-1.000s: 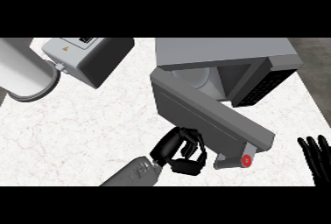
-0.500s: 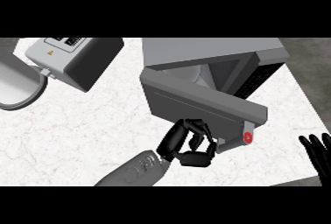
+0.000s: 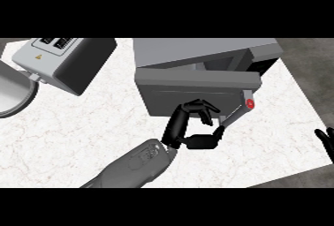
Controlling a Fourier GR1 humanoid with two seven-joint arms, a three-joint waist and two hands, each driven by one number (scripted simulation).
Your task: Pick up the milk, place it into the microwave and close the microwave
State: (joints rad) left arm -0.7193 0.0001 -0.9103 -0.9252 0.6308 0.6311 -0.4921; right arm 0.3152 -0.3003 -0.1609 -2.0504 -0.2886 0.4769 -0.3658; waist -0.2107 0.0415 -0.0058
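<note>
Microwave door (image 3: 195,90), nearly shut, long axis running nine-to-three, touching my left robot hand (image 3: 192,126) at its twelve o'clock, fingers curled, grasping nothing; milk unseen, presumably inside; right robot hand (image 3: 324,140) released, farther.

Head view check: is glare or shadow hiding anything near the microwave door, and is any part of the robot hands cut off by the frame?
Head view: no glare on the white marble counter; lighting is flat, with only faint shading under the grey microwave door. The left robot hand shows whole against the door, its dark fingers distinct from the handle. The right robot hand is cropped at the right edge.
</note>
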